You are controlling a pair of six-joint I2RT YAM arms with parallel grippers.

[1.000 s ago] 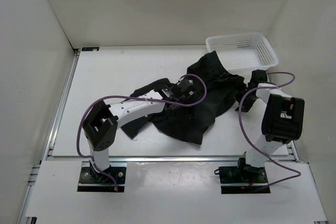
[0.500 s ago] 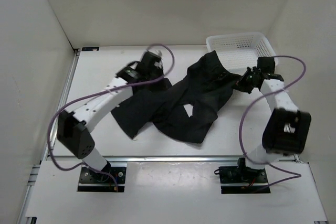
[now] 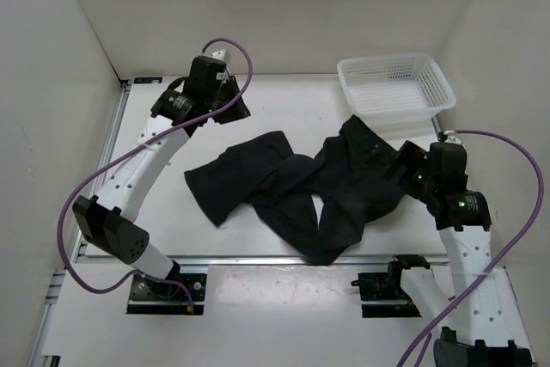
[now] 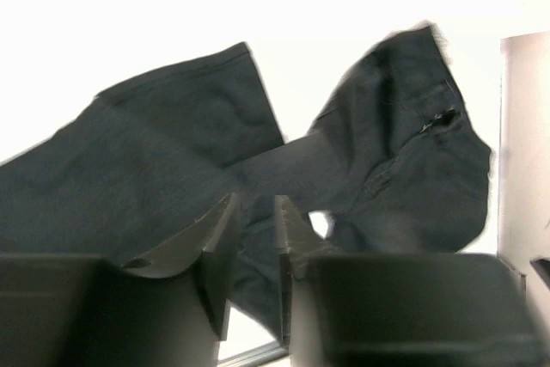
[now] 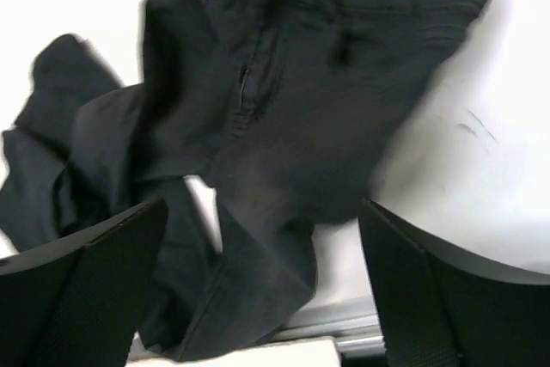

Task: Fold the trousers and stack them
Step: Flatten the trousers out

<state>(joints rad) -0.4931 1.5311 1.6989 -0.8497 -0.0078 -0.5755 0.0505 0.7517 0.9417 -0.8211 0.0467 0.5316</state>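
Note:
The black trousers (image 3: 292,182) lie spread and rumpled across the middle of the table, one leg end at the left and the waistband end at the right. My left gripper (image 3: 230,107) hangs above the far left of the table, apart from the cloth, its jaws nearly closed and empty. The left wrist view shows the trousers (image 4: 172,152) well beyond my left gripper (image 4: 255,212). My right gripper (image 3: 407,169) is at the waistband end, jaws wide apart. In the right wrist view the trousers (image 5: 275,83) lie under my right gripper (image 5: 262,208), nothing held.
A white mesh basket (image 3: 395,62) stands at the back right, just behind the trousers. White walls close in the table on the left, back and right. Metal rails run along the front edge (image 3: 284,258) and the left edge (image 3: 107,161).
My left arm swung from the table's middle to the far left back. My right arm drew back toward the near right. The trousers now lie clear of the basket.

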